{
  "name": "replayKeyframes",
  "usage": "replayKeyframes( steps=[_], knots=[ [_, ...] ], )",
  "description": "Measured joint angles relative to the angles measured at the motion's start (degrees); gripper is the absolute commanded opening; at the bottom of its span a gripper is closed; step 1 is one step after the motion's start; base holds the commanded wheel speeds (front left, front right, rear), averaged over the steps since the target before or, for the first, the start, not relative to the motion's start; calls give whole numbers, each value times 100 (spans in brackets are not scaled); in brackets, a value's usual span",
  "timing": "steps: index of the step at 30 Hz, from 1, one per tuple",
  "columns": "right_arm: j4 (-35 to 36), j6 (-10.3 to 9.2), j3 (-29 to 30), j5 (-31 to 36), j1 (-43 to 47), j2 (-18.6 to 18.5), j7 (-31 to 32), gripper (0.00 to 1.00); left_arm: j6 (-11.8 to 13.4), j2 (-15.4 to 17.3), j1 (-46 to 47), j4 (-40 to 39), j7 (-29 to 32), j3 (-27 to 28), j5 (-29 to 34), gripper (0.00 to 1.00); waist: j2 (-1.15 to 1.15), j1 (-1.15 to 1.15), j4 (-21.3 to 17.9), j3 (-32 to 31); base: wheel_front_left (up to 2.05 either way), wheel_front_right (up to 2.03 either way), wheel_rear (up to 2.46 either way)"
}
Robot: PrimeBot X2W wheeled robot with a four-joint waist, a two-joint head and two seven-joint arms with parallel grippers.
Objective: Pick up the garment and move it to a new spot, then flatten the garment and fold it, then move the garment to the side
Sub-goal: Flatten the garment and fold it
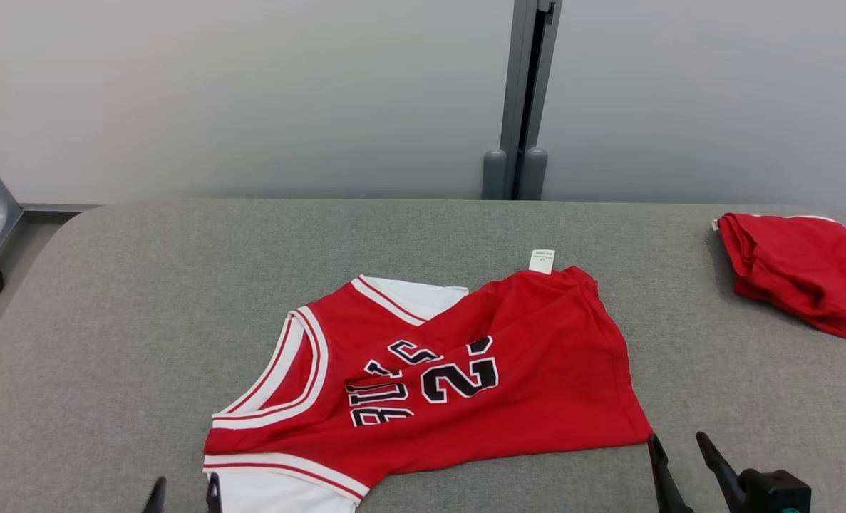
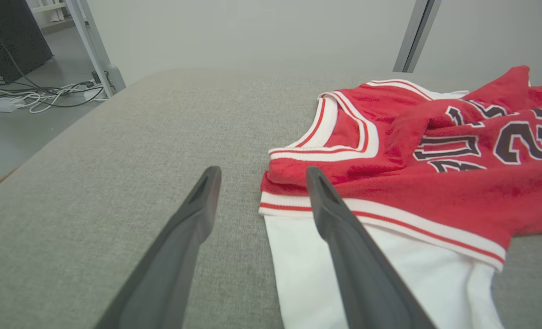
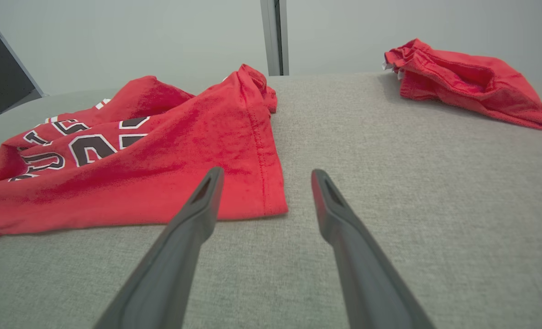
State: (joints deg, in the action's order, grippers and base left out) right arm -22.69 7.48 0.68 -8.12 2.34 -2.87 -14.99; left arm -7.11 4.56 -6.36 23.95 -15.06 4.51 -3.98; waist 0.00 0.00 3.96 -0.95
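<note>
Two dark two-fingered grippers wait at the near edge of the grey fabric-covered table (image 1: 145, 299), and both have their fingers spread apart with nothing between them. The red sleeveless basketball jersey (image 1: 465, 370) with white trim and black lettering lies crumpled around the middle of this table, toward its near side. The left gripper (image 2: 262, 176) stands at the jersey's armhole corner, one finger over the white band and the other over bare table. The right gripper (image 3: 266, 176) points at the jersey's red hem corner, just beside it. I think the main danger is a bad pinch. If the left fingers take only the top red layer, the white layer (image 1: 280, 495) below may stay on the table and the jersey would rise twisted. If the right fingers close too far to the side, they would catch only table fabric. A long drag toward the table's far right corner could also disturb the second bunched red cloth (image 1: 797, 278) there. Some things are unclear: a diagonal fold swallows part of the lettering, the small white label (image 1: 542, 261) is unreadable, the white layer is cut off below, and I cannot tell whether it is a lining or a separate piece.
</note>
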Motion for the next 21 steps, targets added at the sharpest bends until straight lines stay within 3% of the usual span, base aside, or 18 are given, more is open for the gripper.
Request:
replayKeyframes(
  steps=[8, 21],
  knots=[
    [-686, 0, 109, 201, -426, 2, 0, 100, -33, 87, -397, 571, 1, -725, -181, 100, 0, 0, 101, 34, 0, 0, 0],
    [-1885, 0, 125, 245, -1155, 3, 0, 100, -33, 179, -115, 1189, -19, -1152, -616, 100, 0, 0, 197, 253, 0, 0, 0]
  ],
)
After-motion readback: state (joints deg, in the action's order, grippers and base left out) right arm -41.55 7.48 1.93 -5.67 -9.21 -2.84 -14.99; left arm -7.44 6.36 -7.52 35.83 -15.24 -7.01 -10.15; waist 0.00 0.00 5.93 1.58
